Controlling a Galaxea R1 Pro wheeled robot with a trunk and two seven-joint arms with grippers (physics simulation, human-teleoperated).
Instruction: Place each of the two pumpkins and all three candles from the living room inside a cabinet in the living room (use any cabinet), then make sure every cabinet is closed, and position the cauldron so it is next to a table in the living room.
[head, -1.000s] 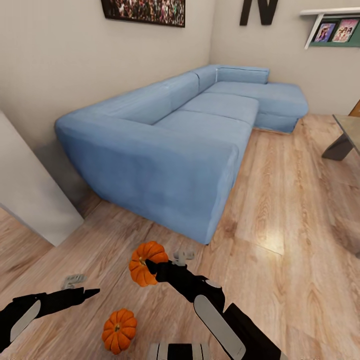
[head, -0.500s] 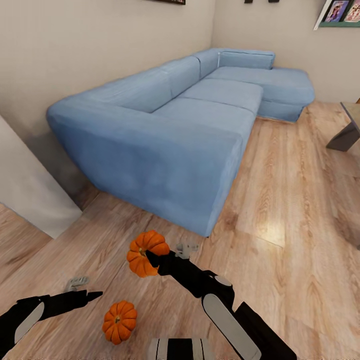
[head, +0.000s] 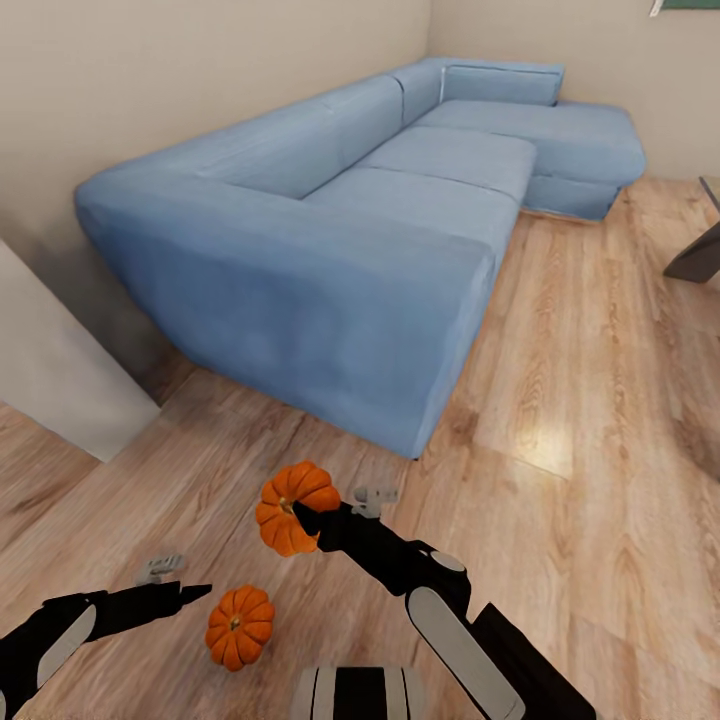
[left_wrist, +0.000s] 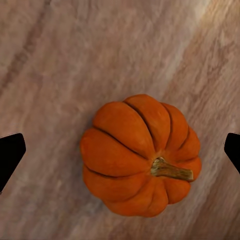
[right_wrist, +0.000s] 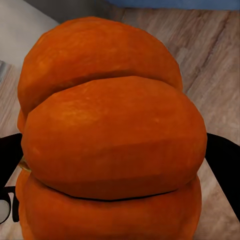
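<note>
Right gripper (head: 300, 518) clamps one pumpkin (head: 291, 505) above the floor, near the blue sofa (head: 330, 270). Left gripper (head: 200, 592) hangs open beside second pumpkin (head: 239, 626), farther from the sofa.

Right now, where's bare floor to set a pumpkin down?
Open wood floor lies right of the sofa, toward the table leg. It's crowded near the grippers: a pumpkin sits there.

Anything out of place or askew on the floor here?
Yes: a pumpkin lies loose on the wood floor near the sofa, its stem pointing sideways in the left wrist view. The right gripper holds the other pumpkin. Nothing spilled or broken.
</note>
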